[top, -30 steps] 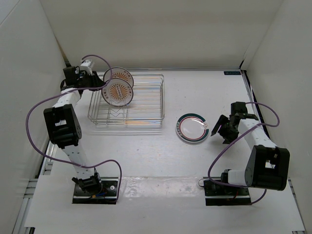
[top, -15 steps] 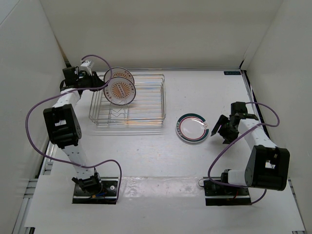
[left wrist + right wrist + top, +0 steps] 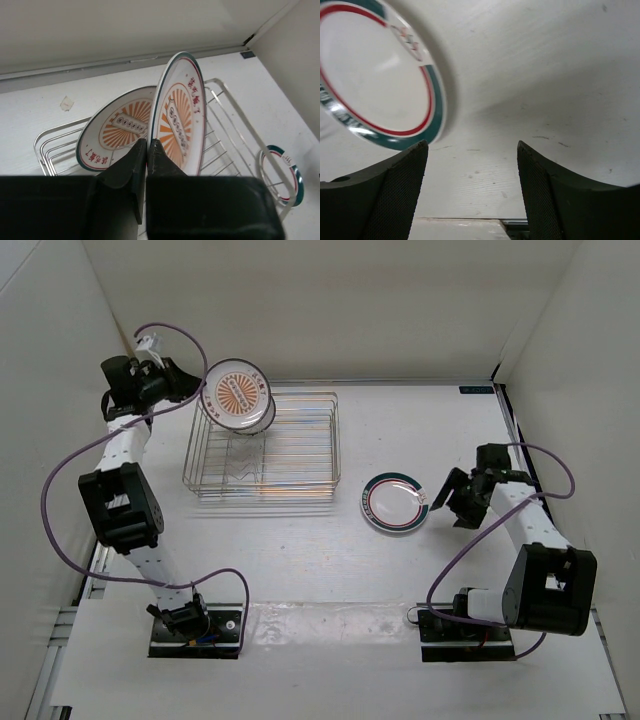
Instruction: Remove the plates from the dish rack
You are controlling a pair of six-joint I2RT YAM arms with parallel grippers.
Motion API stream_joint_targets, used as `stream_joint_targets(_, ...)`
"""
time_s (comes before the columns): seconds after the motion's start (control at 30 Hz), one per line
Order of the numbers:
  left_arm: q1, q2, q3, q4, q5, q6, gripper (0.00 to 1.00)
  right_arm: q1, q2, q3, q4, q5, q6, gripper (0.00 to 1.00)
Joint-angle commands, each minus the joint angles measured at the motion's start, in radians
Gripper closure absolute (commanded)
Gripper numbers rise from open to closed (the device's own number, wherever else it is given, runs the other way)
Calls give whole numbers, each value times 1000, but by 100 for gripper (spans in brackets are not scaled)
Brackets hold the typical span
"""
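Note:
My left gripper [image 3: 196, 392] is shut on the rim of an orange sunburst plate [image 3: 237, 390] and holds it tilted above the back left of the silver wire dish rack [image 3: 300, 445]. In the left wrist view my left gripper [image 3: 146, 143] pinches that plate [image 3: 179, 112]. The second orange plate [image 3: 117, 131] stands in the rack [image 3: 227, 117] just behind it. The white plate with a green-and-red rim [image 3: 395, 503] lies flat on the table right of the rack. My right gripper [image 3: 451, 502] is open and empty beside its right edge. It also shows in the right wrist view [image 3: 472, 146], with the plate [image 3: 375, 85] at the upper left.
White walls close in the table on the left, back and right. The left arm's purple cable [image 3: 60, 475] loops out to the left. A black strip [image 3: 476, 390] sits at the back right corner.
My left gripper has lifted the front orange plate up and back to the left, out of the rack's dividers. The right arm has shifted only slightly.

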Motion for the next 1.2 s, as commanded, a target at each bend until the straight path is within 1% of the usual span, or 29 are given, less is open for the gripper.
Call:
stream_joint_targets(0.0,-2,-116,49,80,3,-163,100,2,-29,107,60,-125,10,26)
stream_joint_targets(0.03,-6,-122,48,84,-2,-216,100,4,-24,171,74,-156,9,26)
stream_joint_targets(0.07,-16,-134,45,100,-11,-246,100,4,-11,196,94,-190,18,26)
stream_joint_targets(0.1,-29,-143,37,106,-26,-291,100,4,-5,220,135,-298,39,26)
stream_joint_targets(0.13,-45,-151,11,107,-39,-306,100,7,14,286,167,-331,56,26)
stream_joint_targets(0.17,-66,-178,-1,106,-54,-350,100,9,29,303,218,-424,99,26)
stream_joint_targets(0.2,-74,-186,-32,107,-86,-361,100,10,44,349,274,-457,146,26)
stream_joint_targets(0.23,-92,-201,-40,107,-92,-373,100,13,51,360,302,-510,201,26)
stream_joint_targets(0.27,-108,-209,-43,86,-94,-388,100,15,60,368,365,-532,234,26)
stream_joint_targets(0.3,-141,-212,-52,84,-100,-422,100,18,66,371,405,-572,336,26)
stream_joint_targets(0.33,-158,-218,-59,65,-95,-434,100,21,68,371,518,-602,375,24)
stream_joint_targets(0.37,-174,-218,-67,42,-94,-462,100,25,71,359,558,-609,410,24)
stream_joint_targets(0.4,-219,-224,-75,20,-94,-485,100,33,75,342,604,-636,502,22)
stream_joint_targets(0.47,-253,-229,-119,6,-115,-525,100,53,78,311,747,-647,547,21)
stream_joint_targets(0.5,-299,-241,-138,11,-124,-559,100,61,78,305,769,-652,573,21)
stream_joint_targets(0.53,-331,-244,-179,17,-138,-588,100,65,78,299,840,-667,588,21)
stream_joint_targets(0.57,-365,-251,-188,14,-140,-602,100,100,77,294,846,-670,590,19)
stream_joint_targets(0.6,-394,-255,-196,11,-151,-635,100,110,80,297,853,-681,592,19)
stream_joint_targets(0.7,-474,-254,-207,-8,-158,-649,100,160,81,305,829,-690,558,19)
stream_joint_targets(0.73,-502,-255,-208,-11,-170,-652,100,179,83,313,809,-692,521,19)
stream_joint_targets(0.77,-511,-249,-207,-12,-184,-657,100,199,88,320,725,-686,500,19)
stream_joint_targets(0.8,-545,-251,-208,-6,-184,-672,100,216,91,320,693,-675,440,19)
stream_joint_targets(0.83,-552,-243,-207,6,-178,-681,100,228,83,313,621,-666,426,19)
stream_joint_targets(0.97,-589,-226,-184,25,-168,-723,100,243,69,275,542,-637,378,21)
stream_joint_targets(1.1,-600,-240,-187,31,-183,-732,100,248,60,268,539,-638,365,21)
stream_joint_targets(1.17,-599,-241,-181,22,-169,-726,100,251,58,258,571,-650,380,21)
